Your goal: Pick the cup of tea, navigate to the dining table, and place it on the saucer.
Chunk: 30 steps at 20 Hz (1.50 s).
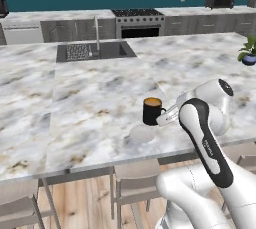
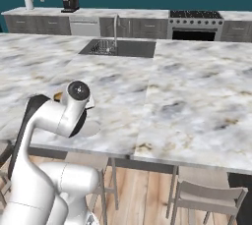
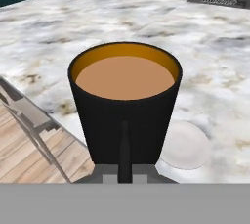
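The cup of tea (image 1: 151,110) is a black mug with orange-brown liquid, held by its handle side in my gripper (image 1: 163,118), which is shut on it. In the hand view the cup of tea (image 3: 125,105) stands upright at the centre, its handle running down to the gripper (image 3: 125,175). The whitish saucer (image 1: 142,133) lies on the marble dining table (image 1: 90,98) near its front edge, just in front and left of the cup. The saucer (image 3: 188,145) peeks out beside the cup's base. My arm partly covers the saucer (image 2: 90,129).
A sink (image 1: 95,51) with a faucet is set into the far part of the table. A potted plant (image 1: 249,53) stands at the right edge. Chairs (image 1: 134,179) are tucked under the near edge. A stove (image 1: 137,20) and dark cabinets line the back wall.
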Tool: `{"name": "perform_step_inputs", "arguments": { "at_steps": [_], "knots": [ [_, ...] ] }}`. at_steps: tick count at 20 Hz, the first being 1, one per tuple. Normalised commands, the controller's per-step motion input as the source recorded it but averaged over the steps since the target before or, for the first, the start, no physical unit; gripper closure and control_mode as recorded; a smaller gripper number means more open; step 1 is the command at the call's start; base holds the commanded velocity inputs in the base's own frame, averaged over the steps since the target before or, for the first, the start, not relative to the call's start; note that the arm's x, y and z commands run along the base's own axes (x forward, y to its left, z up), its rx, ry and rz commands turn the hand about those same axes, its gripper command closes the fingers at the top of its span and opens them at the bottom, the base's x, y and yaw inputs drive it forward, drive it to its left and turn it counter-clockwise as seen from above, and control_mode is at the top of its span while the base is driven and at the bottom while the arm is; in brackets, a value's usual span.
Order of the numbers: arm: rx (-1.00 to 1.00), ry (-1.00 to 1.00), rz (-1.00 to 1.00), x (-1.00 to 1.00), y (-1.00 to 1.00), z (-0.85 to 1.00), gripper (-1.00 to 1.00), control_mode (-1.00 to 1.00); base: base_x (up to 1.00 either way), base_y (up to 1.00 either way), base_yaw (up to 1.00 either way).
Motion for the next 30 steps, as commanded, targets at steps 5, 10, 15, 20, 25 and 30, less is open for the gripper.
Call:
{"name": "perform_step_inputs", "arguments": {
  "at_steps": [5,10,15,20,25,30],
  "knots": [
    [-0.01,0.0,0.11,0.21,-0.19,-0.46,1.0,-1.0,0.0,0.0,0.0],
    [0.0,0.0,0.14,0.2,-0.23,-0.33,1.0,-1.0,0.0,0.0,0.0],
    [0.0,0.0,0.13,0.22,-0.17,-0.24,1.0,-1.0,0.0,0.0,0.0],
    [0.0,0.0,0.14,0.25,-0.08,-0.24,1.0,-1.0,0.0,0.0,0.0],
    [0.0,0.0,0.11,0.26,0.0,-0.18,1.0,-1.0,0.0,0.0,0.0],
    [0.0,0.0,0.08,0.26,0.0,-0.13,1.0,-1.0,0.0,0.0,0.0]
  ]
}}
